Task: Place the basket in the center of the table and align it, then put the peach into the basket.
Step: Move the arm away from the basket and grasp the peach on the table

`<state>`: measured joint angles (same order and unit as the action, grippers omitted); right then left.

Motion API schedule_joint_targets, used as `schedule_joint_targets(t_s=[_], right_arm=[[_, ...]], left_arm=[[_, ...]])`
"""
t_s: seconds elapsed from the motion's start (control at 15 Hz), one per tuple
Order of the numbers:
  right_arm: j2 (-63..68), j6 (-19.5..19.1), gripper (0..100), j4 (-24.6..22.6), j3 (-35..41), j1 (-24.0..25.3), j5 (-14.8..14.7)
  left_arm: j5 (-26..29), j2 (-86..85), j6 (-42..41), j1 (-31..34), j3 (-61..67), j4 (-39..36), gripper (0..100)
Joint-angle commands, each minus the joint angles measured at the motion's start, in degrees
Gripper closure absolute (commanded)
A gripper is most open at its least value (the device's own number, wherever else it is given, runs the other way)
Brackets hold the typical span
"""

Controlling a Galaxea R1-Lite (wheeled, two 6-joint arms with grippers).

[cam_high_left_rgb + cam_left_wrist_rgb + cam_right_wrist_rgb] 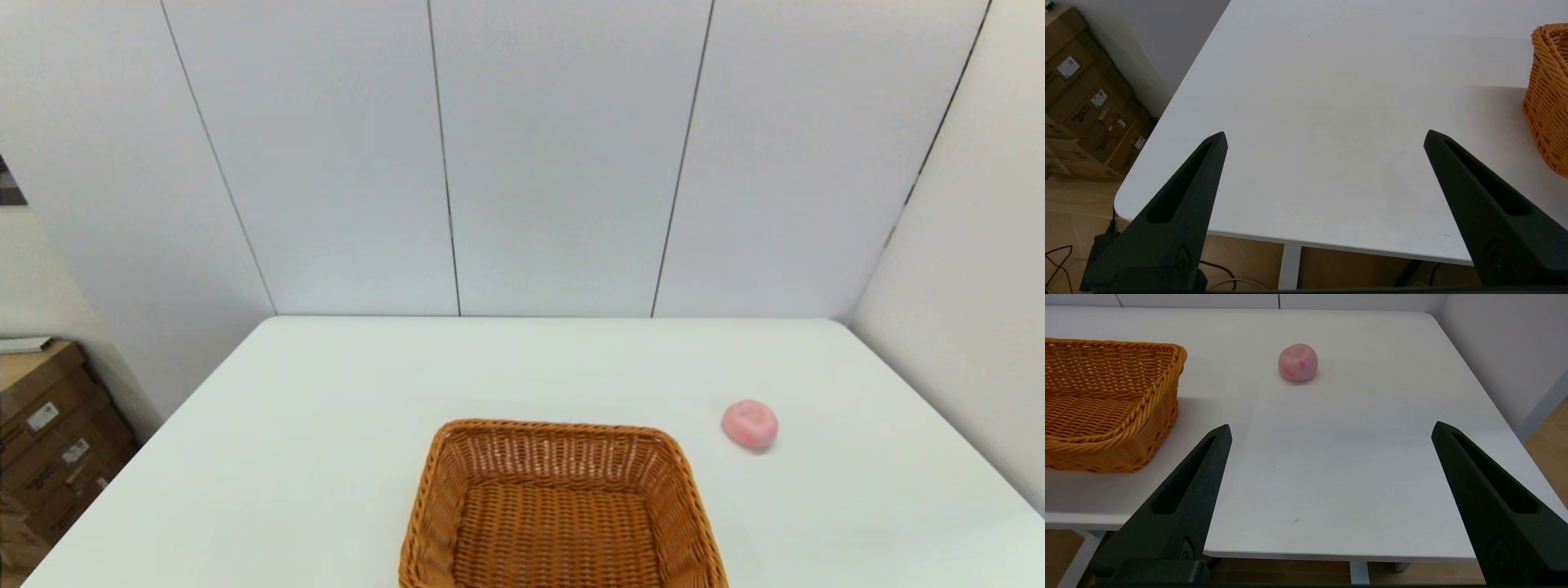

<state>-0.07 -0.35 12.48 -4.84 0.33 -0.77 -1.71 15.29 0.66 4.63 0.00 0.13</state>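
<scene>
The orange-brown wicker basket [562,506] stands at the near middle of the white table [326,408], its near end cut off by the head view's lower edge. It holds nothing. The pale-pink peach [749,425] lies on the table to the right of the basket and a little farther back. Neither arm shows in the head view. My left gripper [1325,134] hangs open over the table's near left edge, with the basket's side [1549,102] off to one side. My right gripper [1331,428] is open over the near right edge, with the peach [1298,362] ahead and the basket [1106,396] beside it.
Stacked cardboard boxes [49,433] stand on the floor left of the table. White wall panels close off the far side, and a wall [963,269] runs along the right. Cables [1061,261] lie on the floor under the near left corner.
</scene>
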Motion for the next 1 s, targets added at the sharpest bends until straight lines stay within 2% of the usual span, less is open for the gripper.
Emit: schedule_joint_targets(t_s=[0.07, 0.27, 0.33, 0.4, 0.6, 0.73, 0.87, 1.0], right_arm=[[0.07, 0.35, 0, 0.09, 0.01, 0.02, -0.37], [-0.01, 0.35, 0, 0.09, 0.01, 0.02, -0.29], [-0.01, 0.18, 0, 0.09, 0.09, 0.02, -0.37], [0.07, 0.35, 0, 0.09, 0.09, 0.02, -0.37], [-0.01, 0.27, 0, 0.17, 0.01, -0.07, -0.64], [4.56, 1.41, 0, 1.84, -7.03, 0.02, -0.02], [17.04, 4.92, 0, 2.02, -16.52, 0.11, 0.06], [29.78, 5.19, 0, 2.55, -25.04, 0.02, 0.15]], left_arm=[[-0.05, 0.27, -0.04, 0.03, 0.0, 0.04, 0], [-0.14, -0.26, 0.04, -1.03, 0.0, 0.04, 0], [-0.05, -2.1, 0.04, -4.9, 0.0, 0.04, 0], [0.04, -2.81, -0.13, -6.04, 0.0, -0.05, 0], [-0.14, -7.99, 0.48, -5.51, 0.0, 0.04, 0], [-0.14, -12.83, 0.57, -5.34, 0.0, 0.04, 0], [-0.14, -15.37, 0.66, -5.16, 0.0, 0.04, 0], [-0.14, -15.37, 0.66, -5.16, 0.0, 0.13, 0]])
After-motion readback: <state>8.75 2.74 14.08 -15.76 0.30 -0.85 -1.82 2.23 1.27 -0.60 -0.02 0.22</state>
